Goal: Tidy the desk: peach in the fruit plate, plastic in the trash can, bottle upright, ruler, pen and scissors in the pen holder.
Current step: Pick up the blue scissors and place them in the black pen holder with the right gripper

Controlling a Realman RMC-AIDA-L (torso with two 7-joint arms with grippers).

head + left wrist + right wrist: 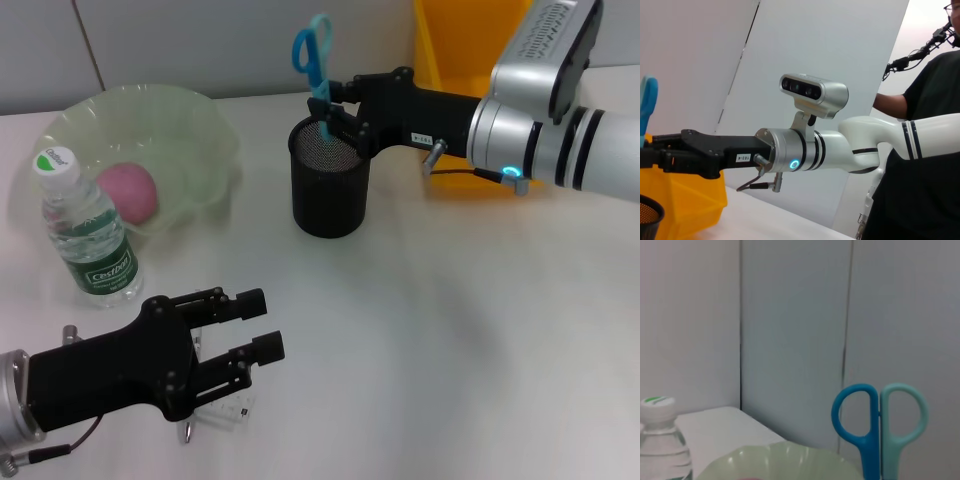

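The right claw [335, 112] is pinching the scissors [314, 62] blades-down over the pen holder [330, 180], keeping them vertical for insertion. The left claw [258, 323] is hovering spread above the ruler [222, 411] on the table [450, 330].

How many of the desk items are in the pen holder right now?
0: the scissors, handles up, are still held over the pen holder by the right gripper. Anything shorter inside would be hidden by the mesh wall.
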